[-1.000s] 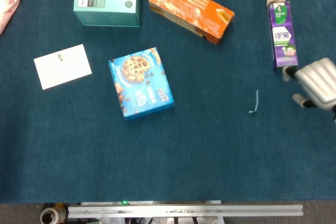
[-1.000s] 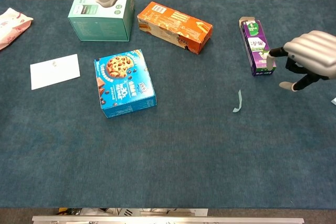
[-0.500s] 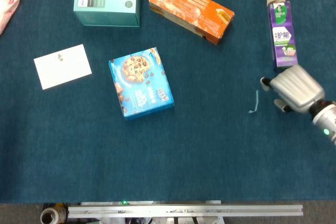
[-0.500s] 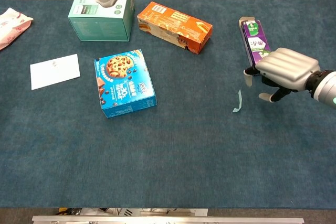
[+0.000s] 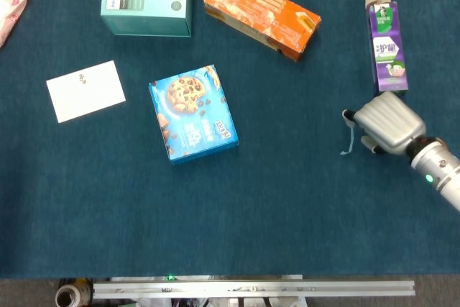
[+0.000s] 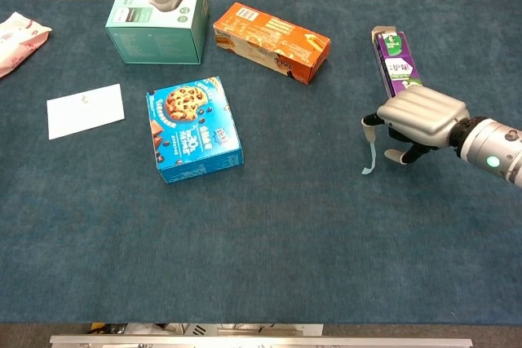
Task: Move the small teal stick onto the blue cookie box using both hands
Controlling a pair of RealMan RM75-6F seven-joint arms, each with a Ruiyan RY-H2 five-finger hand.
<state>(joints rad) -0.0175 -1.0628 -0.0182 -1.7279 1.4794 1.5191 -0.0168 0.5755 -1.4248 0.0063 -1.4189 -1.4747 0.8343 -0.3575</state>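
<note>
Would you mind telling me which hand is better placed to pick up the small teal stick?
The right hand: its fingers are right beside the teal stick, which lies on the table. The left hand appears in neither view.

Open carpet between teal stick (image 6: 369, 155) and blue cookie box (image 6: 192, 129); purple carton (image 6: 395, 68) just behind the right hand (image 6: 418, 117).

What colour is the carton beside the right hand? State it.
Purple carton, clearest in the head view.
</note>
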